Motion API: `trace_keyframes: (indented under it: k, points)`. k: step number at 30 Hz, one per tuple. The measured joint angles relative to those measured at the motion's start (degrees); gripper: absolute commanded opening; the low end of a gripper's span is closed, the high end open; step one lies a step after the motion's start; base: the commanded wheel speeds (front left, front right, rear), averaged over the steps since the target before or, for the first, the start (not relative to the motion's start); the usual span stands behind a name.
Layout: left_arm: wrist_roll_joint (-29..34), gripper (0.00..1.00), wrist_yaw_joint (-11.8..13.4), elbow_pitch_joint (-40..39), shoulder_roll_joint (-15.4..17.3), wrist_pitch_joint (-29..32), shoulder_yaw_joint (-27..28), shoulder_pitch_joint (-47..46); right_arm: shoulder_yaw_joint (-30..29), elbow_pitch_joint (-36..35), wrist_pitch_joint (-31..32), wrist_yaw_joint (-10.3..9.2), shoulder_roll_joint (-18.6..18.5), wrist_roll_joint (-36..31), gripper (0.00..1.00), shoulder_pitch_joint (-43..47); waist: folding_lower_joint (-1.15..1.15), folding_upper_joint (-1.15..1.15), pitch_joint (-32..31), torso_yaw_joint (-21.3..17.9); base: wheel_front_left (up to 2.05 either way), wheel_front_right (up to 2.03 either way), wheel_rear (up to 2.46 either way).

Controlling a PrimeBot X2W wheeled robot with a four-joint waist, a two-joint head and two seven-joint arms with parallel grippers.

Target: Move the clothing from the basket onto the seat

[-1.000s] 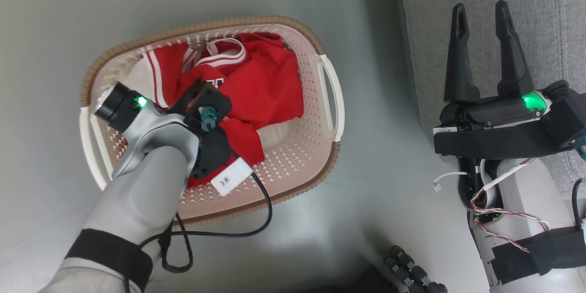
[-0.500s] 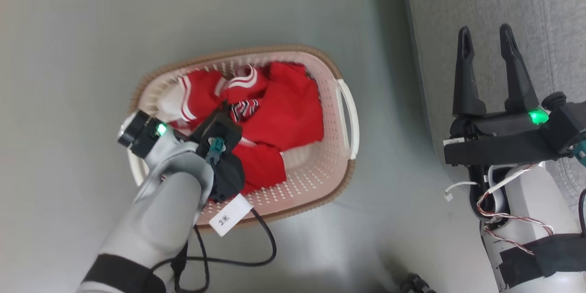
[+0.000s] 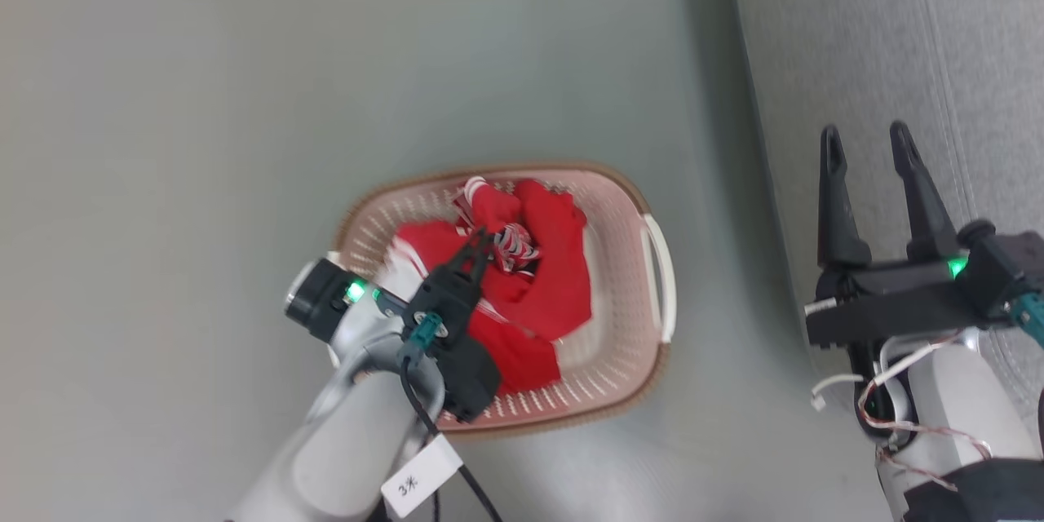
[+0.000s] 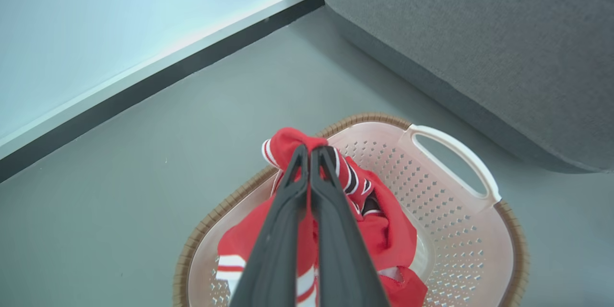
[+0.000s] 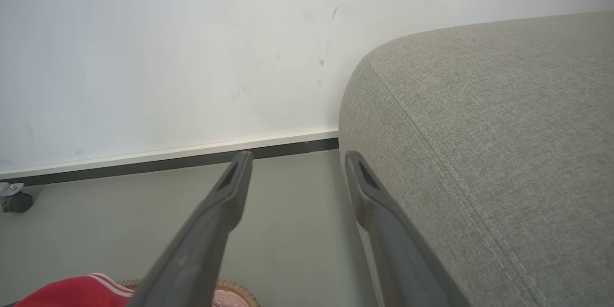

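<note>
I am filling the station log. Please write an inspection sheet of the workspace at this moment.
Surface: smooth grey floor; the basket stands on it.
Job's things: red clothing bunched in the basket; grey seat beside it, no garment seen there.
Clutter: nothing seen.
Grippers: left gripper shut on the clothing; right gripper open, by the seat's edge.
Cables: black cable with white tag at left forearm; loose wires at right arm.
Surroundings: white wall, dark skirting, a caster.
</note>
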Motion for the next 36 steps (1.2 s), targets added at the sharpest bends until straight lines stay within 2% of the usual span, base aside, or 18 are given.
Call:
trace_keyframes:
  k: [6, 14, 24, 27, 36]
  points:
    - [-5.56, 0.00, 0.78, -6.11, -0.01, -0.01, -2.43, 2.94, -1.01, 1.37, 0.01, 0.24, -0.23, 0.00, 1.00, 3.46, 0.00, 0.00, -5.65, 3.17, 0.00, 0.00, 0.00]
    - [-8.72, 0.00, 1.21, -9.71, 0.00, -0.01, -2.66, 6.26, -1.98, 2.52, 0.01, 0.31, -0.23, 0.09, 1.00, 7.56, 0.00, 0.00, -12.36, 6.93, 0.00, 0.00, 0.00]
    - [-9.28, 0.00, 1.21, -13.02, 0.16, -0.01, -1.37, 11.47, -1.72, 4.30, 0.01, 0.60, 0.68, 0.12, 1.00, 12.79, 0.00, 0.00, -21.21, 10.57, 0.00, 0.00, 0.00]
    - [-9.72, 0.00, 1.15, -15.62, 1.75, -0.01, -0.82, 13.53, -0.56, 5.41, 0.01, 0.77, 1.46, 0.15, 1.00, 14.48, 0.00, 0.00, -25.72, 11.61, 0.00, 0.00, 0.00]
    - [-10.21, 0.00, 1.15, -19.92, 3.63, -0.01, -0.85, 18.76, 2.15, 6.22, 0.02, 1.22, 2.46, 0.15, 1.00, 19.04, 0.00, 0.00, -33.36, 11.71, 0.00, 0.00, 0.00]
